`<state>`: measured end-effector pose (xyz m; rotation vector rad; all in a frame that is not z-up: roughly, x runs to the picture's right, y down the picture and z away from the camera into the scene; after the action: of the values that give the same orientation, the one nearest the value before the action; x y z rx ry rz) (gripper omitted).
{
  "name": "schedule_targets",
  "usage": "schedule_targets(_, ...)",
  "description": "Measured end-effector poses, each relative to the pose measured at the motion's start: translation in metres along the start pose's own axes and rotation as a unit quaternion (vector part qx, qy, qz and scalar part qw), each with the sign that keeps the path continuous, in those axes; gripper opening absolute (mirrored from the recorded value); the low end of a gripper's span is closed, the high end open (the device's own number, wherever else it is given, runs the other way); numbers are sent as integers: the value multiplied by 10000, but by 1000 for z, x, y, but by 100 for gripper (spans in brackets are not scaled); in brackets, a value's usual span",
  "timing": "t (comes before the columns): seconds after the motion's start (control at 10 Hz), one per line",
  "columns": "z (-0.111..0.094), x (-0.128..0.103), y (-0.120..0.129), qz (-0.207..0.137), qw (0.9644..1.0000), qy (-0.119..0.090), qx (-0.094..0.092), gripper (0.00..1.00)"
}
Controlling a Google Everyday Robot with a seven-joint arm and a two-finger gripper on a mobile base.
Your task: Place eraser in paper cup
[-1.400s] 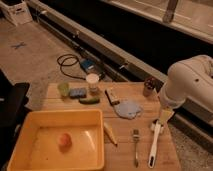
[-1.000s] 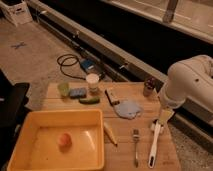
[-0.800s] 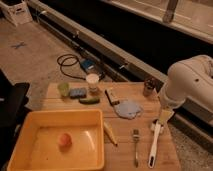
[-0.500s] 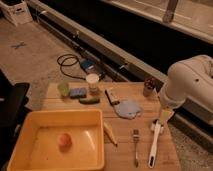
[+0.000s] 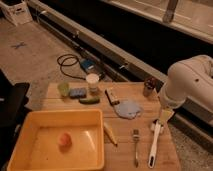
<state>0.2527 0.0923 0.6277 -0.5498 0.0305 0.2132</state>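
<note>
The eraser (image 5: 111, 96), a pale block with a dark band, lies on the wooden table (image 5: 125, 130) near its middle back. The paper cup (image 5: 92, 82) stands upright to the eraser's left, a short gap between them. My white arm comes in from the right; its gripper (image 5: 165, 115) hangs over the table's right side, above the white brush, well right of the eraser and the cup. It holds nothing that I can see.
A green cup (image 5: 63, 88), a blue-grey sponge (image 5: 77, 92) and a green pickle-like item (image 5: 89, 100) lie at the back left. A dark brown cup (image 5: 148, 86) stands at the back right. A yellow bin (image 5: 57, 140) holds an orange ball (image 5: 63, 139). A blue cloth (image 5: 128, 108), a fork (image 5: 135, 146) and a white brush (image 5: 154, 142) lie nearby.
</note>
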Motion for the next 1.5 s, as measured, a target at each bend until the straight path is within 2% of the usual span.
schedule_targets(0.6, -2, 2, -1, -74, 10000, -35, 30, 78)
schedule_targets(0.9, -4, -34, -17, -584, 9980, -111, 191, 78)
schedule_targets(1.1, 1, -75, -29, -937, 9950, -153, 310, 78)
schedule_targets(1.3, 11, -101, -44, -1029, 9939, -138, 361, 78)
schedule_targets(1.5, 26, -107, -69, -1015, 9939, -100, 417, 78)
